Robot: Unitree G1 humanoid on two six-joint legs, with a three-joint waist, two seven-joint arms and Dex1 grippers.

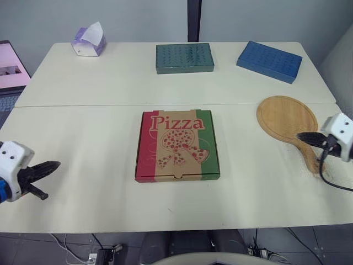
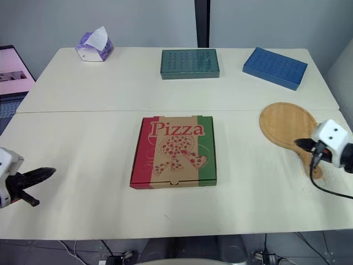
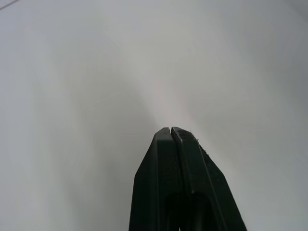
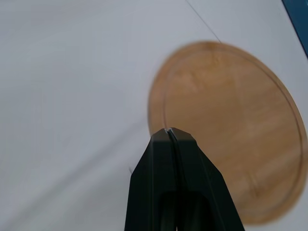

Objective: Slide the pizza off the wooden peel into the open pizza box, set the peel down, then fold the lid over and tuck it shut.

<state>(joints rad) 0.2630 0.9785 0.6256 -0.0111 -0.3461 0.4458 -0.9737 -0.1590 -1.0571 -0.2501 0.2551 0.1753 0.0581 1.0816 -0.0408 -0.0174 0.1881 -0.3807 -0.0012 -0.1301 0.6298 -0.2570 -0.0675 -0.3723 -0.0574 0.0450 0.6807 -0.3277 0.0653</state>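
The pizza box [image 1: 177, 144] lies closed and flat at the middle of the table, its printed lid facing up. The round wooden peel [image 1: 287, 118] rests bare on the table to the right of the box, its handle pointing toward the front edge. My right gripper [image 1: 302, 136] hovers over the peel's near edge, shut with nothing in it; the right wrist view shows the fingertips [image 4: 168, 132] pressed together over the peel [image 4: 231, 130]. My left gripper [image 1: 55, 164] is near the front left of the table, well away from the box, shut and empty.
A green flat box [image 1: 184, 57] and a blue flat box [image 1: 269, 61] lie at the back of the table. A tissue pack [image 1: 89, 41] stands at the back left. A laptop [image 1: 11, 74] sits beyond the left edge. A cable [image 1: 331, 176] hangs from the right wrist.
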